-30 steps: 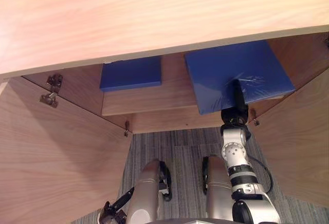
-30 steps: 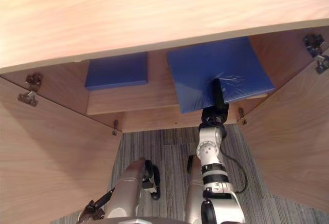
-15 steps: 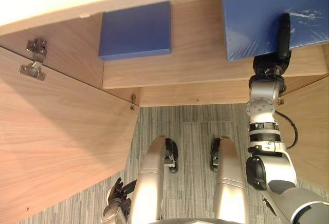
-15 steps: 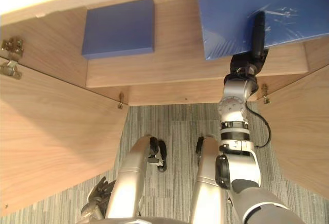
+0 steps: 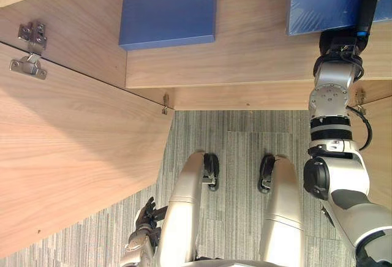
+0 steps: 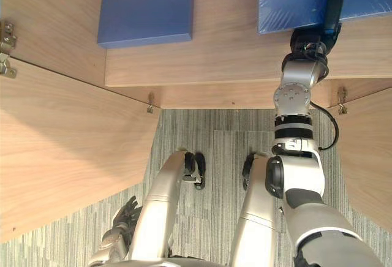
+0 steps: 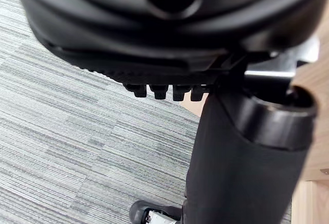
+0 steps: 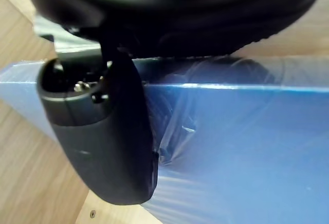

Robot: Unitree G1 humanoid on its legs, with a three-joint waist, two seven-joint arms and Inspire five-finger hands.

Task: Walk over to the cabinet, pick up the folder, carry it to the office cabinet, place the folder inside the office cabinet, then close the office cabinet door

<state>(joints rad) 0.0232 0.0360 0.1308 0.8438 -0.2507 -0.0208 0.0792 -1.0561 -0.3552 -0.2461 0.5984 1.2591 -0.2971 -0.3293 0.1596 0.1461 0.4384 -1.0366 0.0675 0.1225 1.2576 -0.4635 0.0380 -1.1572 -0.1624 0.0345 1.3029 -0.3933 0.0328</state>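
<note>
shelf: the light wooden shelf [image 5: 257,52] of the office cabinet is taken as the reference here, with the left door [image 5: 73,157] swung wide open

folder: the blue, plastic-wrapped folder [image 5: 318,0] is seen over the right end of the shelf; whether it's fully set down can't be told tbh

right robot hand: the right robot hand [image 5: 367,7] is pinched on the folder's near edge, with the thumb [image 8: 103,131] pressed on top

other folder: a second blue folder [image 5: 168,10] is laid flat at the left end of the shelf, well apart from the first

left robot hand: the left robot hand [image 5: 146,221] is hung low over the grey carpet [image 5: 239,157], far below the shelf, fingers loosely spread, nothing held
</note>
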